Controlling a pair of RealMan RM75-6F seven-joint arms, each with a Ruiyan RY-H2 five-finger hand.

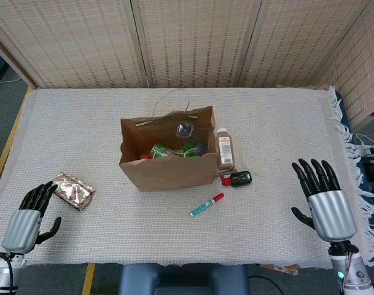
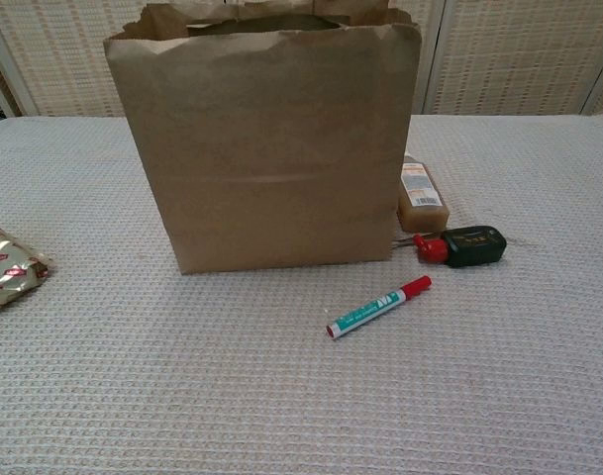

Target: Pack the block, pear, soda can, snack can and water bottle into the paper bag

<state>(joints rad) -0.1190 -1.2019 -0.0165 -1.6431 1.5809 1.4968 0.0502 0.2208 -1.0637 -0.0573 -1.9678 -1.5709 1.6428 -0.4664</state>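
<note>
The brown paper bag (image 1: 165, 171) (image 2: 266, 148) stands upright and open in the middle of the table. Looking down into it in the head view, I see a clear water bottle (image 1: 185, 129), a green can (image 1: 161, 150), another green item (image 1: 190, 149) and something red (image 1: 146, 157). My right hand (image 1: 325, 200) is open at the table's near right, well away from the bag, holding nothing. My left hand (image 1: 28, 212) is open at the near left corner, fingers apart. Neither hand shows in the chest view.
A brown juice bottle (image 1: 225, 149) (image 2: 421, 195) lies right of the bag. A black and red key fob (image 1: 237, 179) (image 2: 462, 245) and a green marker (image 1: 206, 204) (image 2: 378, 307) lie in front of it. A foil snack packet (image 1: 74, 190) (image 2: 6, 265) sits at the left.
</note>
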